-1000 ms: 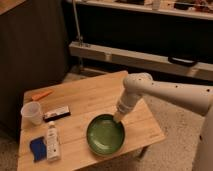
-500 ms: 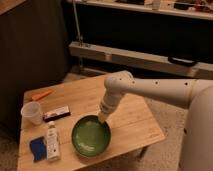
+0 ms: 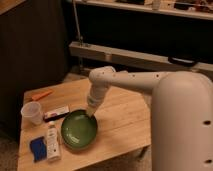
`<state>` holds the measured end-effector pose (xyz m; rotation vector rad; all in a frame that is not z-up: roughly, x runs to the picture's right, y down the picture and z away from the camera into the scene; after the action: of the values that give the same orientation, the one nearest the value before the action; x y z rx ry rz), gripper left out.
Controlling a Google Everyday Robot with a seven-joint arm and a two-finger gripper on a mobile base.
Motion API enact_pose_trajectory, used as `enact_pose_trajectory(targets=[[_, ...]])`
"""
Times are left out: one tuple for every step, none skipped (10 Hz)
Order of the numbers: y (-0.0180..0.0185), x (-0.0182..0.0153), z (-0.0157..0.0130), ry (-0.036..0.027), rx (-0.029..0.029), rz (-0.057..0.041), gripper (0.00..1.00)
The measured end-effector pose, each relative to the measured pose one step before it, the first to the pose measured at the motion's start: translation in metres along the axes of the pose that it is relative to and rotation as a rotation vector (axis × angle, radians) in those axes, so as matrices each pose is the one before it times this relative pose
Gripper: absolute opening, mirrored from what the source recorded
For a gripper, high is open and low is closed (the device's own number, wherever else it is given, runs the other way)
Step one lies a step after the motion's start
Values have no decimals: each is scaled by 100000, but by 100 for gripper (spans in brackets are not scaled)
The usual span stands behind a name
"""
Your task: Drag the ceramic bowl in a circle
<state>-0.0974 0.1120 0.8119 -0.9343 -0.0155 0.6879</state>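
The ceramic bowl [image 3: 79, 131] is round, shallow and glossy green with a dark rim. It sits on the wooden table [image 3: 122, 117], left of centre near the front edge. My white arm reaches in from the right and points down. My gripper [image 3: 91, 114] is at the bowl's far right rim and touches it there. The bowl's inside shows nothing in it.
A translucent plastic cup [image 3: 32, 113] stands at the table's left. A small dark bar [image 3: 56, 113] lies beside it. A white bottle [image 3: 52, 141] and a blue sponge [image 3: 37, 148] lie at the front left, close to the bowl. An orange item [image 3: 41, 94] lies at the back left.
The arm and gripper have moved left across the table, and the green bowl has slid left with them, towards the bottle and the dark bar.
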Motion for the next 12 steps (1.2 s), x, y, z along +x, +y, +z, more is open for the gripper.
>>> enact_pose_trajectory(targets=[[-706, -810, 22, 116, -597, 867, 0], [-1374, -1392, -47, 380, -831, 1505, 0], [-940, -797, 7, 552, -289, 1259, 0], [-1195, -839, 375, 1268, -140, 1771, 0], [-1361, -693, 605, 1549, 50, 2239, 0], [-1059, -8, 571, 1350, -15, 2122, 0], [-1917, 215, 678, 1307, -128, 3909, 0], [-1454, 583, 366, 960, -130, 3165, 0], [-2010, 1174, 139, 674, -53, 3956, 0], [-1935, 1123, -290, -90, 79, 3698, 0], [-1759, 992, -402, -319, 80, 2897, 0], [-3072, 1836, -892, -1148, 407, 4885, 0]])
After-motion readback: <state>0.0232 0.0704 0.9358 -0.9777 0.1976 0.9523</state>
